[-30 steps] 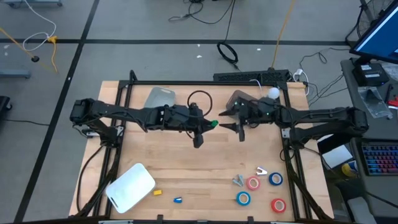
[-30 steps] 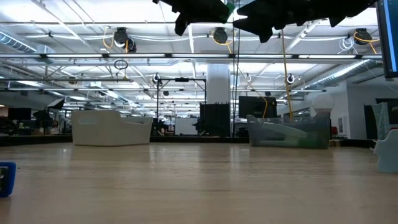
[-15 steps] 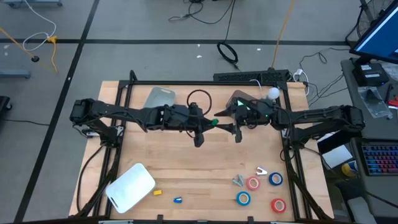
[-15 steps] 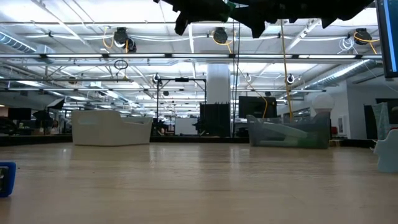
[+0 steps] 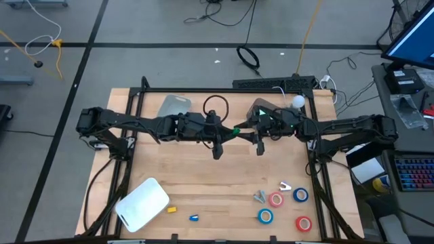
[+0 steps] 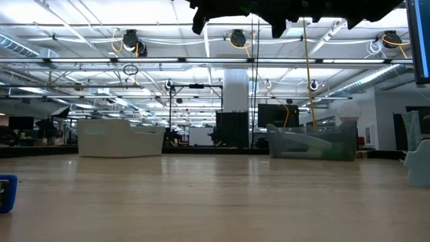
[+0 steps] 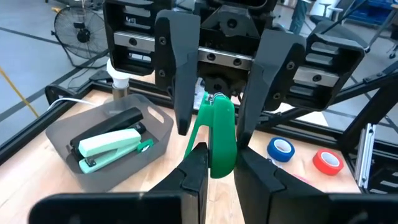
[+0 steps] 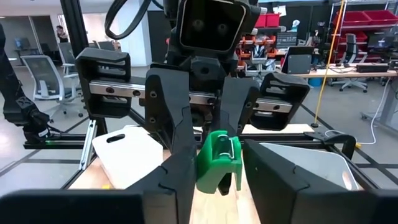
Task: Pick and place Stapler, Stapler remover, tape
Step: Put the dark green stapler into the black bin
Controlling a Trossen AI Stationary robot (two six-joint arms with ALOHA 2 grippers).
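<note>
The green stapler remover (image 7: 217,140) hangs high over the table's middle, with my left gripper (image 7: 217,173) shut on it. My right gripper (image 8: 221,182) faces it from the table's right, level; its open fingers stand close on either side of the remover's free end (image 8: 217,158). A pale green stapler (image 7: 109,148) lies beside a black one in a grey tray (image 5: 261,108) at the far side. Two red and two blue tape rolls, among them a red one (image 5: 275,200) and a blue one (image 5: 300,195), lie flat at the near right. My left gripper pinches the remover's rounded near end (image 7: 221,163) between its two fingers, coming level from the table's left. The remover is lifted clear and sticks out ahead of the fingers toward the other gripper. My right gripper: I cannot tell whether its fingers (image 8: 186,168) touch the remover.
A white board (image 5: 142,203) lies at the near left, with a small yellow piece (image 5: 172,210) and a blue piece (image 5: 194,218) beside it. A grey bin (image 5: 175,106) sits at the far left. Two metal claw pieces (image 5: 260,196) lie by the tape.
My right gripper has tipped its fingers up a little and come closer to the remover's free end, toward my left gripper. The remover has risen a little, held level.
</note>
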